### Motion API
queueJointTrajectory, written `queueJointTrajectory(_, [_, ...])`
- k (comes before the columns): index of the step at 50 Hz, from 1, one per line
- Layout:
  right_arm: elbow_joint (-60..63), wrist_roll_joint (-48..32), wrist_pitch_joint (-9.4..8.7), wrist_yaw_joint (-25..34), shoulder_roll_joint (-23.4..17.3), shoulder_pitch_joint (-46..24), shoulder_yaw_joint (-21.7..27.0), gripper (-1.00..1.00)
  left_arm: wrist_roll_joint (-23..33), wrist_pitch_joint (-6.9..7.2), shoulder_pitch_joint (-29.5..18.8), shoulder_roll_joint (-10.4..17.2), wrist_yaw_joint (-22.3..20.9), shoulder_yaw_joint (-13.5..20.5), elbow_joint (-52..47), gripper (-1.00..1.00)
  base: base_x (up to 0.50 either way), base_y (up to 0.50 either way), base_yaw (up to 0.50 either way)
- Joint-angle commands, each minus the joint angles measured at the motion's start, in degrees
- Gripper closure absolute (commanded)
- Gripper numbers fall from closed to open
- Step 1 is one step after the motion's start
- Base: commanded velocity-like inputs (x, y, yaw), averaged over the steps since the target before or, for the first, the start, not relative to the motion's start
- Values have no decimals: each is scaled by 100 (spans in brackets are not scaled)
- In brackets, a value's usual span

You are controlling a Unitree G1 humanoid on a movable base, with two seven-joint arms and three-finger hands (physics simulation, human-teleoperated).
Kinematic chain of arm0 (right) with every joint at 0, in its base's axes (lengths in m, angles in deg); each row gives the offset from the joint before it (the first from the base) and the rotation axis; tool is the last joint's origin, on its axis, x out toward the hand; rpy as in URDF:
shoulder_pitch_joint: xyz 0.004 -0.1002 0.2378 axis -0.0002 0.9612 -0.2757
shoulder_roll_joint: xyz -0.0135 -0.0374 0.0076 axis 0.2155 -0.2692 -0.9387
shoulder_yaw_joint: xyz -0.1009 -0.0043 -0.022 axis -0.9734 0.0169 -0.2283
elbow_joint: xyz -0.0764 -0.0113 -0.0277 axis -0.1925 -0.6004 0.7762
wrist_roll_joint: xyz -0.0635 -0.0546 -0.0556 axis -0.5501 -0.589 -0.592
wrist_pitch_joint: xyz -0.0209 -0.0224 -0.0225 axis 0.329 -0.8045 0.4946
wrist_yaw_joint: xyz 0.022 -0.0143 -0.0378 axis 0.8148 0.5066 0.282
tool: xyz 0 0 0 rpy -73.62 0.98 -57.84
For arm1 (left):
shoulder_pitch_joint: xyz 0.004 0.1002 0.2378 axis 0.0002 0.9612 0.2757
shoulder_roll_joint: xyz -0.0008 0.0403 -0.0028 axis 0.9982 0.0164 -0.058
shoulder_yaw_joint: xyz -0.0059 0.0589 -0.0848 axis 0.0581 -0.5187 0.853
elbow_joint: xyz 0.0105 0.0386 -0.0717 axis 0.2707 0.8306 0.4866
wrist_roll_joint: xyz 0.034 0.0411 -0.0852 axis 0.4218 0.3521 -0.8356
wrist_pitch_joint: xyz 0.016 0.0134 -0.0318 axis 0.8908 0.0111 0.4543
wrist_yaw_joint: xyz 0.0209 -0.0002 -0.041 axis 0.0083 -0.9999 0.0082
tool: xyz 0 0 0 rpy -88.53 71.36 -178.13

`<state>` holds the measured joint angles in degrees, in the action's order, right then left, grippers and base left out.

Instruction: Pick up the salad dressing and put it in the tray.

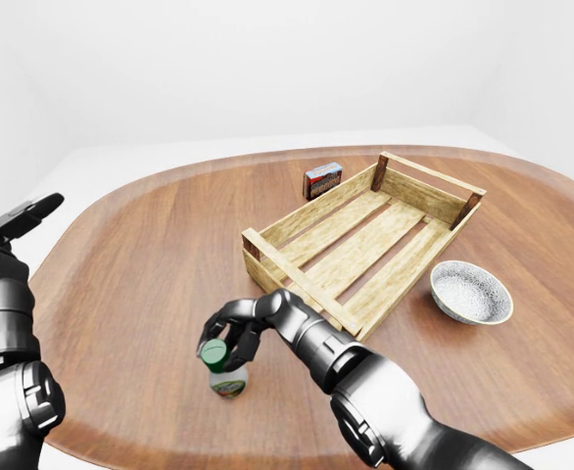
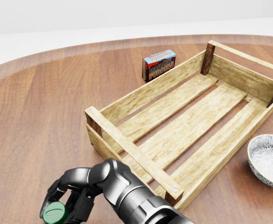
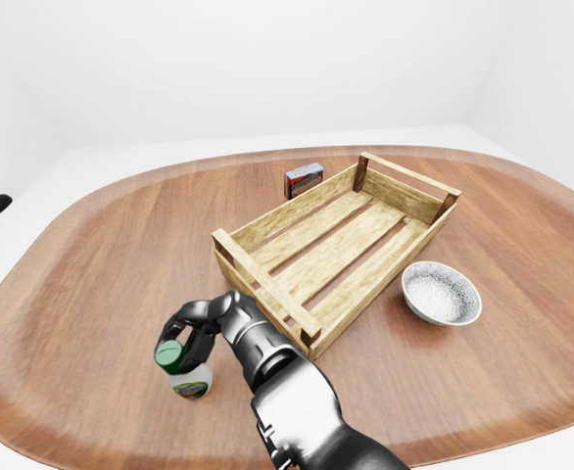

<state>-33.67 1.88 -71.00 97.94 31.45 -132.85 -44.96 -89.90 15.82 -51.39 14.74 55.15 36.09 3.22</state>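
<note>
Curling right hand (image 1: 226, 331) fingers about salad dressing (image 1: 227, 372) cap | upright

The salad dressing bottle (image 1: 226, 374) stands on the table (image 1: 140, 264) directly under the right hand (image 1: 230, 331). Up and right of the hand lies the wooden tray (image 1: 360, 240), the pudding box (image 1: 322, 180) beyond it, the bowl (image 1: 471, 292) farther right.

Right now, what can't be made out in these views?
- Salad dressing bottle: the head view's bottom edge cuts off its body; label too small to read in the eye views.
- Right hand: whether the fingers press the green cap or only stand around it; they overlap it in every view.
- Left hand: only partly shown at the left-eye view's left edge; open or shut unclear.
- Tray: its near wall hides the floor behind it.
</note>
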Motion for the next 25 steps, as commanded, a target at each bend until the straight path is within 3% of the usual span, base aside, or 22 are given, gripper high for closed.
queueJointTrajectory(1, [-51, -14, 1, 1, 0, -31, 64, 100, -30, 0, -13, 9, -8, -14, 145, -100, 0, 0, 0])
queueJointTrajectory(14, [-58, 22, 1, 1, 0, -63, 68, 100, -40, 0, 6, 26, -31, 0, 197, -100, 0, 0, 0])
queueJointTrajectory(19, [34, 418, 1, 1, 0, -616, 406, 100, -83, 0, 33, 59, -41, 19, 197, -100, 0, 0, 0])
queueJointTrajectory(25, [192, 737, 1, 1, -92, -1250, 478, 100, -84, 0, 54, 0, -41, -12, 118, -100, 0, 0, 0])
